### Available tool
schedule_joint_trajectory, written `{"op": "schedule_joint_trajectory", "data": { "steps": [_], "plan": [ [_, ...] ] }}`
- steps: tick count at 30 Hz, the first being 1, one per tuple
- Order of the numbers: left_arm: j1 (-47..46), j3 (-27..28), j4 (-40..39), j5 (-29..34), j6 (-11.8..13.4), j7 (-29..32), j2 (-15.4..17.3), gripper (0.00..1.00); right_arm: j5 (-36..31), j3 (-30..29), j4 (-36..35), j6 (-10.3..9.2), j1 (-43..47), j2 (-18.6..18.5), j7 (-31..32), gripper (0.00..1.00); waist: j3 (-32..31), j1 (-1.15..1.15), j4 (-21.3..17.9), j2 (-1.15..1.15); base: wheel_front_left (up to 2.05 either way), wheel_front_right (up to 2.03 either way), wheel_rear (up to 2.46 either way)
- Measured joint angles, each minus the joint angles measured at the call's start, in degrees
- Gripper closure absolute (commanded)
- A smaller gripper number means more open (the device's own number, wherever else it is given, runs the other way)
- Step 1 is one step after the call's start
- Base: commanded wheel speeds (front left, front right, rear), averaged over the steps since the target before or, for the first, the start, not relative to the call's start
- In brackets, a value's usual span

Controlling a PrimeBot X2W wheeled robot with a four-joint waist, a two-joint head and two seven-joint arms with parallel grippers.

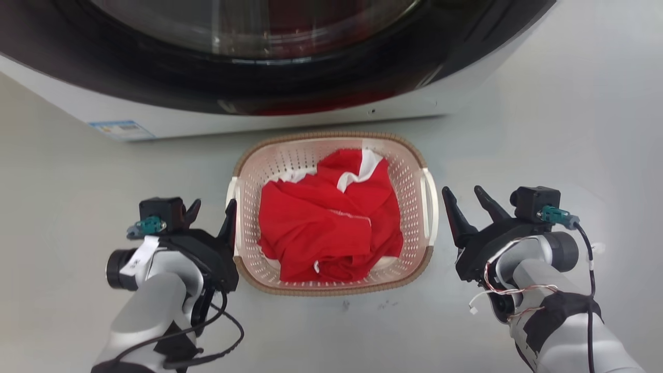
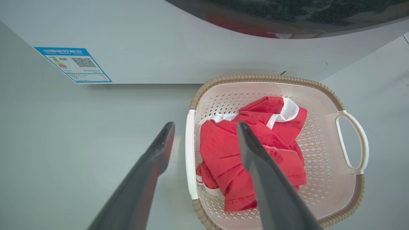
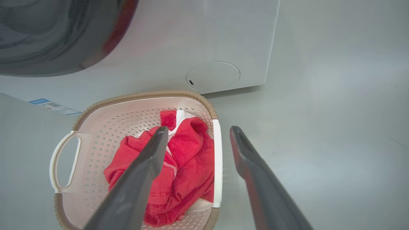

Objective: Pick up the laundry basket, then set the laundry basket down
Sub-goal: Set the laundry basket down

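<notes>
Flanking laundry basket (image 1: pixel 321 137): left arm (image 1: pixel 155 300), right arm (image 1: pixel 538 280), jaws spread.

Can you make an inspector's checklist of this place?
Surface: pale floor, few small marks.
Job's things: laundry basket on the floor before the washer, red garment inside.
Clutter: nothing seen.
End effectors: left end effector open at the left handle; right end effector open beside the right handle.
Cables: black cable loops at the left arm; thin wires on the right arm.
Surroundings: washer, blue label on its front.

left claw (image 1: pixel 214 204) parted; right claw (image 1: pixel 461 190) parted; both pointing forward
</notes>
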Motion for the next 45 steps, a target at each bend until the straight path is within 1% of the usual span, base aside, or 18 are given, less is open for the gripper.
{"op": "schedule_joint_trajectory", "data": {
  "steps": [7, 12, 13, 21, 27, 28, 37, 39, 45],
  "plan": [
    [4.5, 1.6, -5.4, 0.0, 0.0, 0.0, 0.3, 0.0, -0.2, -2.4, -4.2, -0.15, 5.1, -1.7, 0.0, 0.0, -5.9, 0.0, -0.1, 0.0, 0.0, 0.0, 0.0],
    [9.0, 2.9, -9.5, 0.2, 0.3, 0.0, 0.8, 0.0, -0.8, -4.3, -8.5, -1.4, 9.4, -2.3, 0.0, 0.0, -10.1, 0.0, -0.1, 0.0, 0.0, 0.0, 0.0],
    [10.0, 3.1, -10.4, 0.2, 0.7, 0.0, 1.0, 0.0, -1.0, -4.6, -9.5, -1.46, 10.2, -2.5, 0.0, 0.0, -11.0, 0.0, 0.0, 0.0, 0.0, 0.0, 0.0],
    [16.7, 4.6, -19.7, 2.5, 3.7, 0.0, 2.5, 0.0, -4.2, -6.9, -18.1, -4.36, 15.8, -4.1, 0.0, 0.0, -17.2, -0.01, 0.2, 0.0, 0.0, 0.0, 0.0],
    [21.7, 5.4, -28.9, 5.4, 5.8, 0.0, 3.5, 0.0, -6.2, -9.0, -25.3, -6.58, 20.5, -5.7, 0.0, 0.0, -21.0, 0.0, 0.4, 0.0, 0.0, 0.0, 0.0],
    [21.7, 5.4, -28.9, 5.4, 5.8, 0.0, 3.5, 0.0, -6.2, -9.0, -25.3, -6.58, 20.5, -5.7, 0.0, 0.0, -21.0, 0.0, 0.4, 0.0, 0.0, 0.0, 0.0],
    [29.7, 7.1, -42.8, 9.1, 9.1, 0.0, 5.3, 0.0, -10.2, -10.6, -35.9, -9.34, 26.8, -7.2, 0.0, 0.0, -24.7, 0.0, 0.7, 0.0, 0.0, 0.0, 0.0],
    [31.7, 7.3, -45.4, 9.6, 9.8, -0.2, 5.4, 0.0, -11.2, -10.9, -38.2, -10.05, 28.6, -7.4, 0.0, 0.0, -25.3, 0.0, 0.7, 0.0, 0.0, 0.0, 0.0],
    [37.2, 8.4, -51.8, 11.3, 11.3, -0.2, 5.5, 0.0, -12.6, -12.1, -43.8, -11.32, 33.6, -8.0, 0.0, 0.0, -26.8, 0.0, 0.7, 0.0, 0.0, 0.0, 0.0]
  ]
}}
